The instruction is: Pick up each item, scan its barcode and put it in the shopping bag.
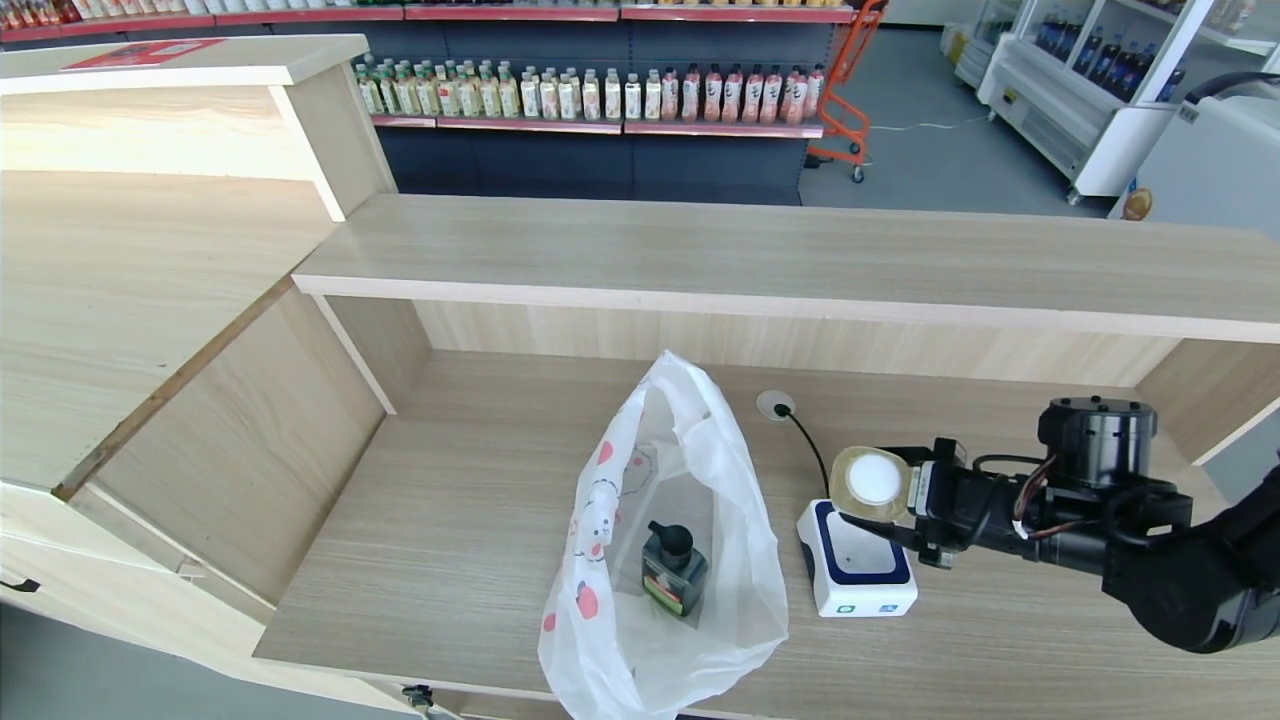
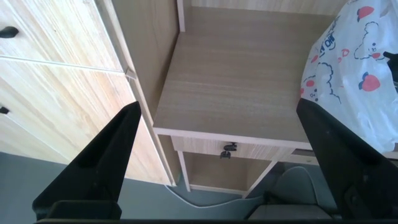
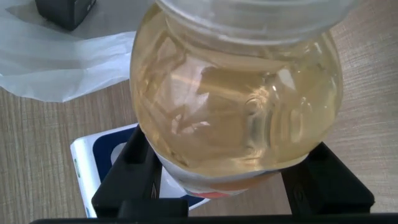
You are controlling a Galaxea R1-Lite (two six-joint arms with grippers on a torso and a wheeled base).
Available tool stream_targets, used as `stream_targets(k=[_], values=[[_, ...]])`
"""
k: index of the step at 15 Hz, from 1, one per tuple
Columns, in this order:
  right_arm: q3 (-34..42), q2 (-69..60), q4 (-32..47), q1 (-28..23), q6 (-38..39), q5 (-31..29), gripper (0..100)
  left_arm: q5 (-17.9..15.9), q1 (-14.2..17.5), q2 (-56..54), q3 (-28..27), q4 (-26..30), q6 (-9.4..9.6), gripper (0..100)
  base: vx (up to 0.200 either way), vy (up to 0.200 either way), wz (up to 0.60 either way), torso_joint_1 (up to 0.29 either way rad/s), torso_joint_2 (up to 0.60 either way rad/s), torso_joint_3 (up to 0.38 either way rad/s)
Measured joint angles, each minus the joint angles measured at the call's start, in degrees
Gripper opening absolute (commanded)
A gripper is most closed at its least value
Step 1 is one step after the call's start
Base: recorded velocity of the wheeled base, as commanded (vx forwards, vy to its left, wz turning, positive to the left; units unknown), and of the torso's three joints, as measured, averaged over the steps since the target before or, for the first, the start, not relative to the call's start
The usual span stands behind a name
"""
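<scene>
My right gripper (image 1: 905, 495) is shut on a clear bottle of yellowish liquid with a white cap (image 1: 873, 482), held roughly upright just above the white and blue barcode scanner (image 1: 856, 560). In the right wrist view the bottle (image 3: 239, 99) bulges between the black fingers (image 3: 130, 177), with the scanner (image 3: 102, 162) below it. The white shopping bag (image 1: 660, 545) with red prints stands open left of the scanner, a dark pump bottle (image 1: 672, 568) inside it. My left gripper (image 2: 217, 162) is open, off the counter's near left corner; the bag (image 2: 351, 74) shows at its side.
A black cable (image 1: 808, 440) runs from the scanner to a grommet in the wooden counter (image 1: 450, 530). A raised shelf (image 1: 780, 255) borders the back and a side panel (image 1: 250, 440) the left. Drawer fronts (image 2: 56, 93) stand beside the counter.
</scene>
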Motion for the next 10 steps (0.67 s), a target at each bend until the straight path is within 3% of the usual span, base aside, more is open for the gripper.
stream_targets(k=[10], values=[[2.3, -2.5, 0.2, -0.4, 0.1, 0.1, 0, 0.0, 0.0, 0.0, 0.0, 0.0, 0.00, 100, 0.000, 0.000, 0.00, 0.000, 0.00, 0.000]])
